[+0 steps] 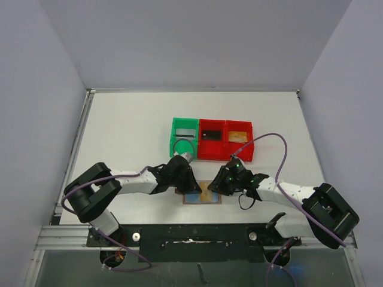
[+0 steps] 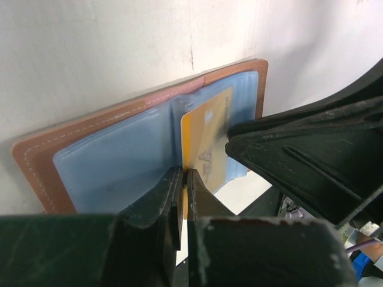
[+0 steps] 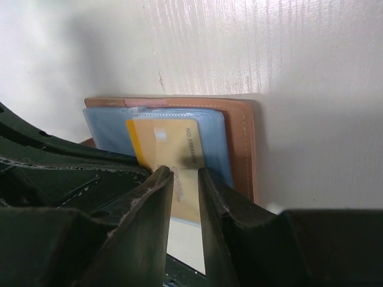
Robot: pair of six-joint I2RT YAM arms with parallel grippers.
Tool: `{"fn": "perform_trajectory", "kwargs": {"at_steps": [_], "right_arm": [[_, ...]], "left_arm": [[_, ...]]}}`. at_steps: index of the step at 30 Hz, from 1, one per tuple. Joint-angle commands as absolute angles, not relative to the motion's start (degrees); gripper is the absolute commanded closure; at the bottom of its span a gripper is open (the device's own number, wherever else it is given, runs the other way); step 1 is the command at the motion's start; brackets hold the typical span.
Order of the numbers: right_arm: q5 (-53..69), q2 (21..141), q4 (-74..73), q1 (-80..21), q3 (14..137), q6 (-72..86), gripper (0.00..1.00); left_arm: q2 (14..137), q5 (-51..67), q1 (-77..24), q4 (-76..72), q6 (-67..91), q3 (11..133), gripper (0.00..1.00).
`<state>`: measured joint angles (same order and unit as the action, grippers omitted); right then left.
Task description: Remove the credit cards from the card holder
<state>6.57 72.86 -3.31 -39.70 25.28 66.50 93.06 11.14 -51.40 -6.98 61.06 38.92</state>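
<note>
The tan leather card holder (image 1: 202,196) lies open on the table between both arms, its blue lining (image 2: 114,161) facing up. A gold credit card (image 2: 206,128) sticks partly out of its right pocket (image 3: 170,140). My left gripper (image 2: 184,173) is shut, pinching the near left edge of that card. My right gripper (image 3: 185,172) hovers over the same card with its jaws a narrow gap apart and part of it between them. Its fingers (image 2: 287,155) reach the card from the right. In the top view both grippers (image 1: 188,182) (image 1: 218,185) crowd over the holder.
Three small bins stand in a row just behind the holder: a green one (image 1: 175,139) with a silvery card (image 1: 185,134), a red one (image 1: 210,150) with a black card (image 1: 210,134), and a red one (image 1: 239,150) with a tan card (image 1: 238,136).
</note>
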Motion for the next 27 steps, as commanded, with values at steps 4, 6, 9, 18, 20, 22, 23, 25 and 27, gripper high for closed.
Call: {"fn": "perform_trajectory", "kwargs": {"at_steps": [4,6,9,18,20,22,23,25,27], "right_arm": [[4.6,73.0,-7.7,-39.1,24.0,65.8,0.73],[4.5,73.1,-7.7,-39.2,24.0,65.7,0.73],[4.5,72.9,-7.7,-39.1,24.2,65.7,0.73],[7.0,71.1,-4.7,-39.8,26.9,61.9,0.73],[7.9,70.2,-3.2,-40.1,27.5,61.2,0.72],[9.2,70.0,-1.5,-40.3,27.9,60.6,0.72],[9.9,70.3,-0.6,-40.5,28.0,60.4,0.72],[10.3,71.4,0.1,-40.7,28.2,60.6,0.72],[10.4,72.9,0.6,-40.8,28.0,61.0,0.72]], "left_arm": [[88.4,9.9,-50.8,-7.7,61.0,35.4,1.0],[88.0,9.9,-50.8,-7.8,61.2,35.0,1.0],[87.7,9.9,-50.7,-7.8,61.3,34.7,1.0],[87.9,11.0,-50.7,-9.0,61.1,35.4,1.0],[88.1,11.2,-50.7,-9.1,61.0,35.5,1.0],[88.1,11.2,-50.7,-9.2,61.0,35.7,1.0],[88.1,11.2,-50.7,-9.2,61.1,35.6,1.0],[88.2,11.3,-50.7,-9.2,61.1,35.8,1.0],[88.2,11.3,-50.7,-9.2,61.1,35.7,1.0]]}}
